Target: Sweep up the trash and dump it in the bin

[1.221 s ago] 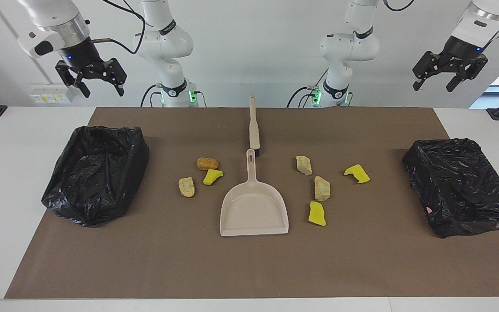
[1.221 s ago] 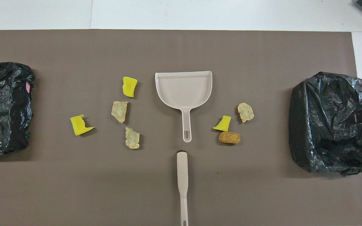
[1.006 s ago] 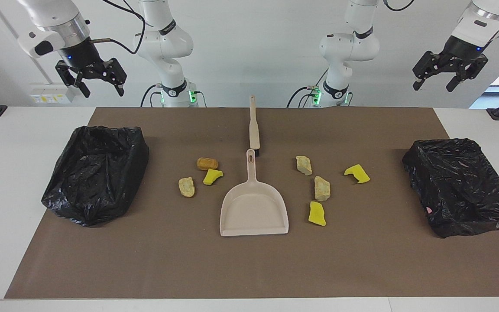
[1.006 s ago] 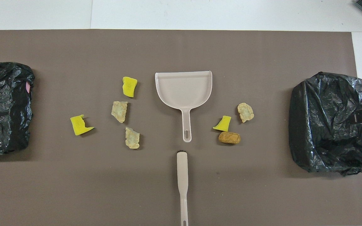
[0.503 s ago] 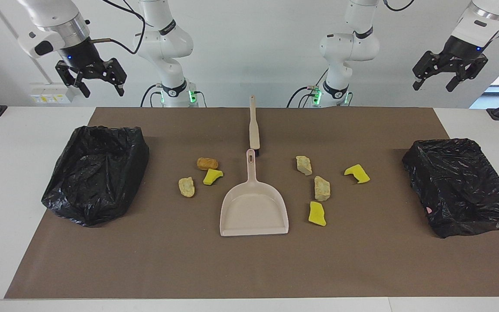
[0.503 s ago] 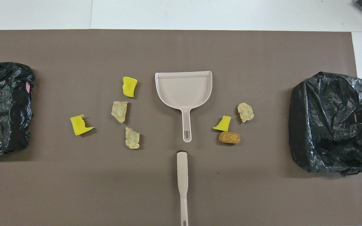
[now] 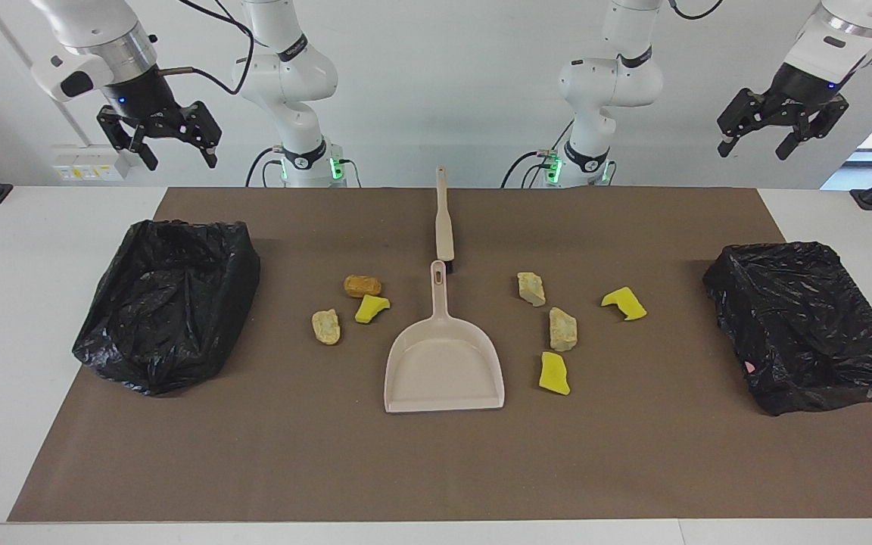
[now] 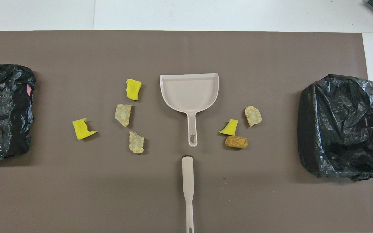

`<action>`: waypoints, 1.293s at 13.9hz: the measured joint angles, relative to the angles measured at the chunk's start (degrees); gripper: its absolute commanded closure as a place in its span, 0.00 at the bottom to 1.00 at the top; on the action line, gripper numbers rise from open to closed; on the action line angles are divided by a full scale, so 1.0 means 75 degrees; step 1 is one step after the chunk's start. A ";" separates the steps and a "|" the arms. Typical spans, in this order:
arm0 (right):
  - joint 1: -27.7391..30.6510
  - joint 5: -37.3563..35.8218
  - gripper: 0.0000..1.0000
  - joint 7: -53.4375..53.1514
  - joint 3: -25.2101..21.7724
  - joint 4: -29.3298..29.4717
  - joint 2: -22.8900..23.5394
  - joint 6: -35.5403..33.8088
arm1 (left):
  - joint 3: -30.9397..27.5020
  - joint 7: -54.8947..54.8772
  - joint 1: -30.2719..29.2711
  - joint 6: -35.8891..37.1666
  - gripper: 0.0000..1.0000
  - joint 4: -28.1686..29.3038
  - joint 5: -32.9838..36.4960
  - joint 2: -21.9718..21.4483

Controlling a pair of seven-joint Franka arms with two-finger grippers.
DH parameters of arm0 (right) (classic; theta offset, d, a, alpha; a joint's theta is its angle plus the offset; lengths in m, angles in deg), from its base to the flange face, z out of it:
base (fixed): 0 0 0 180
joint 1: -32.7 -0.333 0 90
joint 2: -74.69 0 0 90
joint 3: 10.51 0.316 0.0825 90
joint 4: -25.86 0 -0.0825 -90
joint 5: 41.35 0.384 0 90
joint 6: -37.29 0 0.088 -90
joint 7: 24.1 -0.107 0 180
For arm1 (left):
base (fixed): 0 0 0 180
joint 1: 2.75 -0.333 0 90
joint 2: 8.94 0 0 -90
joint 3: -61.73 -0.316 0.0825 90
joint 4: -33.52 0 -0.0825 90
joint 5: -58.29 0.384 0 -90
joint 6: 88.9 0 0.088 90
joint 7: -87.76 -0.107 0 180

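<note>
Since both the left gripper (image 7: pixel 760 142) and right gripper (image 7: pixel 172 144) hang high with jaws apart, a careless brush (image 7: pixel 443 219) stroke could scatter trash (image 7: pixel 549 325) at the dustpan's (image 7: pixel 443 371) three o'clock.

Both arms are raised high, elbows bent, wrists angled down and inward. Right gripper (image 7: pixel 176 149) hangs in the air at its own end of the table, fingers spread, holding nothing. Left gripper (image 7: pixel 755 144) hangs likewise at its end, fingers spread, empty.
</note>
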 measured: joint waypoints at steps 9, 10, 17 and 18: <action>0.0000 0.0000 0.00 0.0000 0.0002 0.0000 0.0000 0.0000 | 0.2206 0.2201 0.0530 -0.0870 0.00 0.1739 -0.0080 -0.0752; 0.0000 0.0000 0.00 0.0000 0.0002 0.0000 0.0000 -0.0001 | 0.2259 0.2380 0.0793 -0.1017 0.00 0.1934 -0.0140 -0.0782; 0.0000 0.0000 0.00 0.0000 0.0003 -0.0001 0.0000 -0.0001 | 0.2314 0.4588 0.3223 -0.2675 0.00 0.3686 -0.0305 -0.0823; 0.0000 0.0000 0.00 0.0000 0.0003 -0.0001 0.0000 -0.0001 | 0.2317 0.4895 0.3486 -0.2896 0.00 0.3926 -0.0329 -0.0827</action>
